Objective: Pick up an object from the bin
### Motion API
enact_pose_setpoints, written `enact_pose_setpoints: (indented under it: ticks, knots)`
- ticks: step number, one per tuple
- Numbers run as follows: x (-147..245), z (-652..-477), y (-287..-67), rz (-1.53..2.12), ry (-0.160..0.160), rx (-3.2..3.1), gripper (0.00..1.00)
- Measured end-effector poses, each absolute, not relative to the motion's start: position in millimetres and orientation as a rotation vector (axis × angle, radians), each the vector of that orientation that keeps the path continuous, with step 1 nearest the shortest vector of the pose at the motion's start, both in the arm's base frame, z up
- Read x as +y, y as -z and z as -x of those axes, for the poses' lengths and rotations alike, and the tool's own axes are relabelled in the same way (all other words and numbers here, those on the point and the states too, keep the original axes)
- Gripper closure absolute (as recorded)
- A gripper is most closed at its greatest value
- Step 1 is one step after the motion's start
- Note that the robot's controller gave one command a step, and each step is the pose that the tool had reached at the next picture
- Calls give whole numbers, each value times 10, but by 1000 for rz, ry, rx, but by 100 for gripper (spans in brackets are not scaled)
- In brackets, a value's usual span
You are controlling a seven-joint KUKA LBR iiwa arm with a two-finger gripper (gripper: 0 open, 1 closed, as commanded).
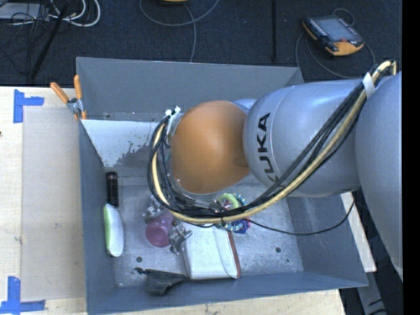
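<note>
**Purple round piece (pixel 157 233) lying between the spread fingers (pixel 178 239) of the hand (pixel 165 224)**

The hand is hanging low in the front-left part of the bin (pixel 197 84), under the arm's orange cover (pixel 203 146). It is standing wide, one finger on each side of the purple round piece; whether they are touching it cannot be told. A flat white box (pixel 210 254) is lying just beside the hand on the right. A small colourful tangle (pixel 231 205) is sitting behind that. Along the left wall a green-and-white tube (pixel 113 230) is lying, with a black cylinder (pixel 111 188) beyond it. A black clip-like thing (pixel 161 282) is resting near the front wall.
</note>
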State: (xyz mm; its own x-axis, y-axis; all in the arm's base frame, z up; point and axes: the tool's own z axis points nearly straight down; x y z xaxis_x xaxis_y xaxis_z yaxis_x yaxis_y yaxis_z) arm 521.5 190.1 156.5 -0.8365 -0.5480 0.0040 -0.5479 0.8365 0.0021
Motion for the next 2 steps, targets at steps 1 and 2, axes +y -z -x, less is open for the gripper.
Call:
enact_pose_setpoints:
  ticks: [1,2]
  knots:
    - [1894,-4940,-1990,-944,1,-2991,100]
    - [1849,-5114,-2273,-918,2,-3003,100]
